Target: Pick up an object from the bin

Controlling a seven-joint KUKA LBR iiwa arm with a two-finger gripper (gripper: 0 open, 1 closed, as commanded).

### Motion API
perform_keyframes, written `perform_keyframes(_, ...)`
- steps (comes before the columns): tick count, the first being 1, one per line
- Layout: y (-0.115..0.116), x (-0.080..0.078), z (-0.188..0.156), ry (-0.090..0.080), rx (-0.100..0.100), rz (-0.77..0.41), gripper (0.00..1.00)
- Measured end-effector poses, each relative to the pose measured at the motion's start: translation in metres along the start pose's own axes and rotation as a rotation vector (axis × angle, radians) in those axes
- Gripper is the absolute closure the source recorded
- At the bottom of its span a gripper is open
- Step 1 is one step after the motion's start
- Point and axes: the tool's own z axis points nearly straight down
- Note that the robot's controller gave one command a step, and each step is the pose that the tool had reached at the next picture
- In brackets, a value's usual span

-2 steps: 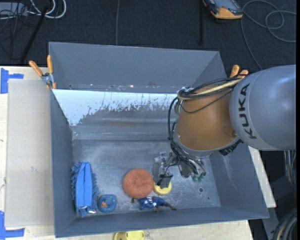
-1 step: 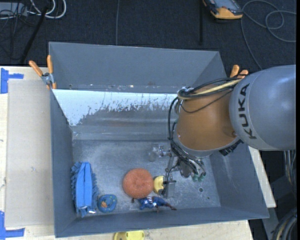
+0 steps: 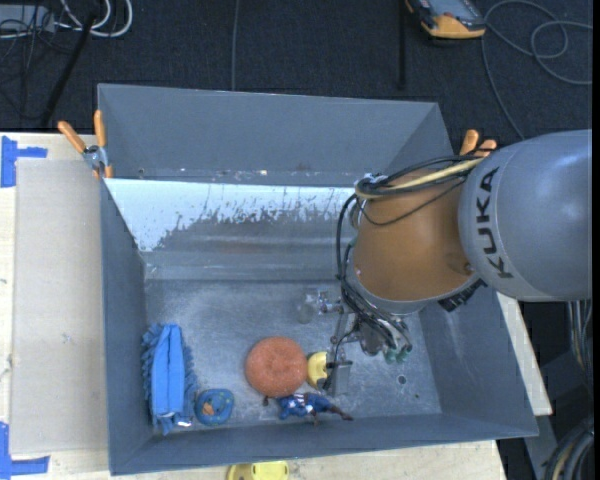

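Gripper [image 3: 333, 360], whether apart or together unclear, beside small yellow piece [image 3: 318, 369]; orange disc [image 3: 276, 365], blue toy [image 3: 304, 405] crowd close

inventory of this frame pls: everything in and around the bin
bin: 1, grey metal, centre of view
cloth: 1, blue, bin floor, lower left
ring: 1, blue with orange centre, right of the cloth
round pad: 1, orange-brown, floor middle
small piece: 1, yellow, at the pad's right edge
toy: 1, blue, by the front wall
handheld device: 1, orange-yellow, dark floor beyond the bin
cables: several, same floor
arm: 1, grey, orange-brown wrist cover, from the right
claw: 1, dark, beside the yellow piece
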Motion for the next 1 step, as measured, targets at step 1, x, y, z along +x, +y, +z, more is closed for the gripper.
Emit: perform_keyframes(1,0.0185,0.0121,0.0435,-0.006,0.001,-0.042,0.0)
